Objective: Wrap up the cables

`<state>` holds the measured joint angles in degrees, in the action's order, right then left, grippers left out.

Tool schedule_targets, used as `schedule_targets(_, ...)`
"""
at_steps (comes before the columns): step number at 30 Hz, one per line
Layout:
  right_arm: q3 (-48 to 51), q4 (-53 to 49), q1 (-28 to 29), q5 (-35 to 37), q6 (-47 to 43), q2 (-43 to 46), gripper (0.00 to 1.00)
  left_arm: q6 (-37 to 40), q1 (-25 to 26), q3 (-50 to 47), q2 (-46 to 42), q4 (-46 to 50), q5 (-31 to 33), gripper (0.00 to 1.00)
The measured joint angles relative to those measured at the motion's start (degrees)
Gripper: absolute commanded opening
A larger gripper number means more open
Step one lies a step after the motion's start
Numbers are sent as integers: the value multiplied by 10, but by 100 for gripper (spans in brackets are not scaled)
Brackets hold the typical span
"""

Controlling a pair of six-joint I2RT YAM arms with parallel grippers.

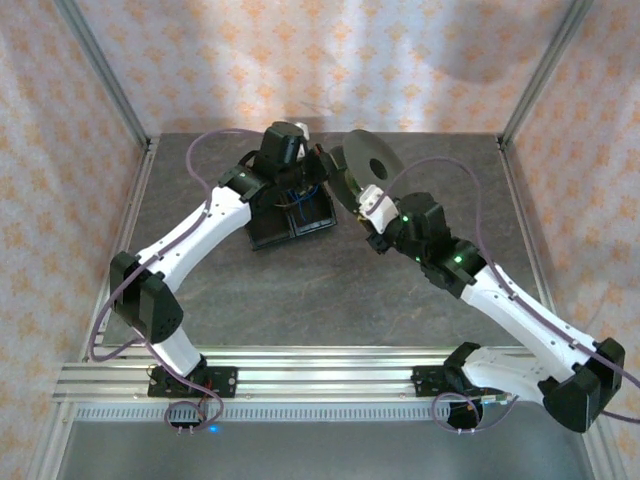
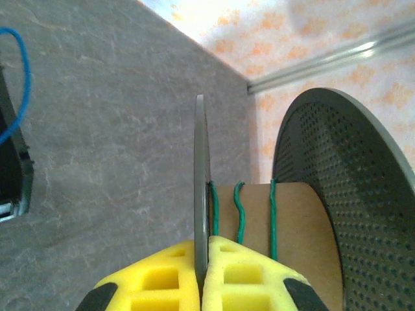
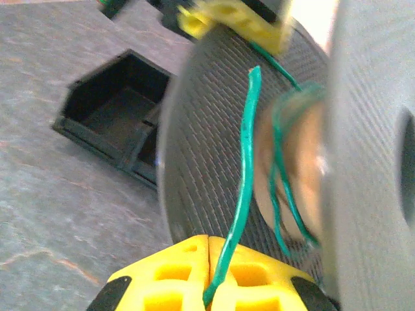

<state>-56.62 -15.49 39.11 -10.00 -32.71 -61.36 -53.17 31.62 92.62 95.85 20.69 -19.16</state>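
Observation:
The green cable (image 2: 241, 214) runs in three loose turns round the cardboard core of a dark grey spool (image 1: 365, 160). My left gripper (image 2: 202, 249) is shut on the thin edge of the spool's near flange (image 2: 200, 168). My right gripper (image 3: 209, 249) is shut on the green cable (image 3: 245, 162) near its free end, which sticks up in front of the spool (image 3: 201, 129). The blue cable (image 2: 24, 78) curves over the black tray at the left edge of the left wrist view. In the top view the left gripper (image 1: 322, 165) and right gripper (image 1: 368, 205) flank the spool.
A black two-compartment tray (image 1: 290, 215) lies on the grey table just left of the spool, seen also in the right wrist view as an open black tray (image 3: 110, 110). Patterned walls and metal posts enclose the table on three sides.

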Motion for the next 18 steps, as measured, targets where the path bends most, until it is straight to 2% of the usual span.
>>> schedule_targets(6, -15, -9, 7, 0, 103, -38, 0, 58, 34, 43, 22, 53, 43, 0)
schedule_targets(18, -23, -13, 21, 64, 341, -64, 0, 145, 76, 106, 49, 100, 110, 0)
